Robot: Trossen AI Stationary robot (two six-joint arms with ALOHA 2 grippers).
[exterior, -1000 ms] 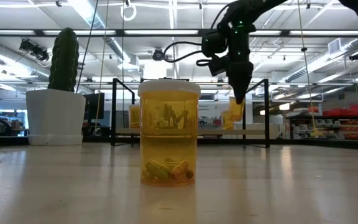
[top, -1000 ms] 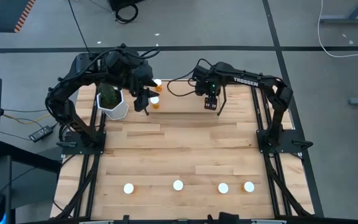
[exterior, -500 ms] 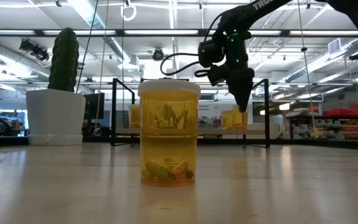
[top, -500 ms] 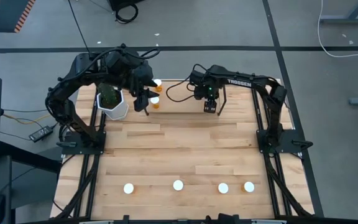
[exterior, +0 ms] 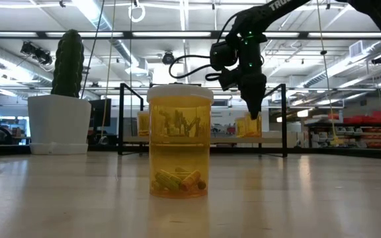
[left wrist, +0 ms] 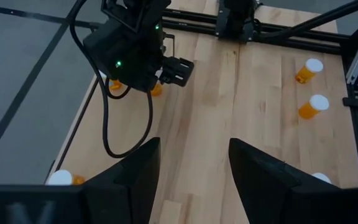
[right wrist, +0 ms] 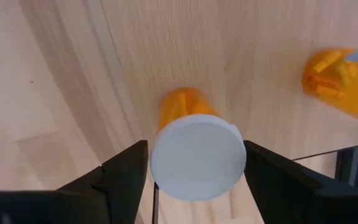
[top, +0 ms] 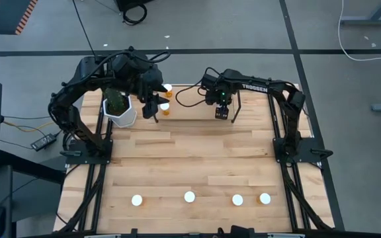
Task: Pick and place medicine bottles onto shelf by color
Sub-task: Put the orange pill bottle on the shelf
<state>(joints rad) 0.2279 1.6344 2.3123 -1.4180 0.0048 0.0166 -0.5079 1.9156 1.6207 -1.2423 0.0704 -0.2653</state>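
Since 1 second ago your right gripper [top: 222,114] has lowered its bottle [right wrist: 196,149] onto the board. Its fingers stand apart either side of the cap, barely clear. Lift crooked and a finger will clip the cap and topple it. The left gripper [top: 156,108] waits half-open and empty by 2 shelved bottles [top: 166,98]; 4 bottles [top: 189,196] remain near you.

Two black jointed arms [top: 78,92], white TROSSEN lettering, black cables, green LED.

Open left gripper [left wrist: 194,171] (bottles [left wrist: 312,107] beyond, seemingly upright)
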